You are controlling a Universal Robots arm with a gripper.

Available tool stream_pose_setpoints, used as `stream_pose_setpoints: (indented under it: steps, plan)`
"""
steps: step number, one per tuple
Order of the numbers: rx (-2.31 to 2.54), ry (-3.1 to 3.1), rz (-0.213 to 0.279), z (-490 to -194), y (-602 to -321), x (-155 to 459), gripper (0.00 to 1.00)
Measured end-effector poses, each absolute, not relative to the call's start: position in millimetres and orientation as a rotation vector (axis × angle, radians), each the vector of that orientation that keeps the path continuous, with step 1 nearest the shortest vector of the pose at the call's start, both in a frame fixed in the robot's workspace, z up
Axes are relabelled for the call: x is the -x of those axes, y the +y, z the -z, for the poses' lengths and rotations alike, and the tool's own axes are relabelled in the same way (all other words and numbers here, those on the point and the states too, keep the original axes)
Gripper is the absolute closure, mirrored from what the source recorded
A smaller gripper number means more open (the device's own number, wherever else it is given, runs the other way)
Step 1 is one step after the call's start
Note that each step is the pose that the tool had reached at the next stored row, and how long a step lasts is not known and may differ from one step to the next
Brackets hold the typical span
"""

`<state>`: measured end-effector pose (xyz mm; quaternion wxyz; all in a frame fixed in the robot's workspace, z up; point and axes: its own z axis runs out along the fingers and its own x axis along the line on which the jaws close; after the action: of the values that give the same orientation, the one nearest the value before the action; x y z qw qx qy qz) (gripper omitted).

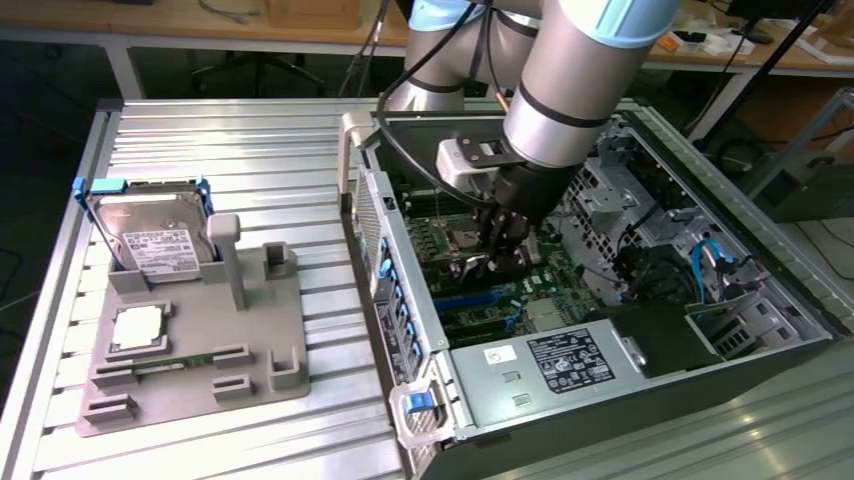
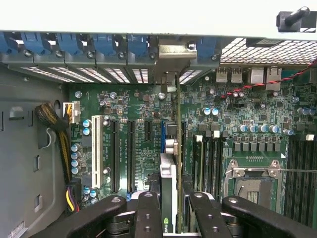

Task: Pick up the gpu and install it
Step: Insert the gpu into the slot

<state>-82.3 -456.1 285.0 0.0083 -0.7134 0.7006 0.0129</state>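
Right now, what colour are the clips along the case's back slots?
Blue clips, clearest in the wrist view, lined along the case edge.

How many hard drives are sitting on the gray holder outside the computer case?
1. The hard drive stands upright in the gray holder at its far end, on the exterior view's left. Others may be hidden inside the computer case.

I work in a lab: ribbed aluminium table (image 1: 240, 140), open black computer case (image 1: 747, 340), cluttered wooden benches (image 1: 320, 20) behind.

GPU (image 2: 171, 173): thin card seen edge-on, tan-green board w/ silver end bracket, standing upright over the motherboard (image 2: 143, 106) slots, bracket end at the case's rear slot wall.
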Motion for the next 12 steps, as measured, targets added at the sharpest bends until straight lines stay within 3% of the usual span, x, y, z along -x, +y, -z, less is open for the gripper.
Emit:
stream_pose_setpoints:
  steps: [12]
  plan:
    - [2.228, 2.191, -0.04, -285.1, -456.1, 84.2, 0.73]
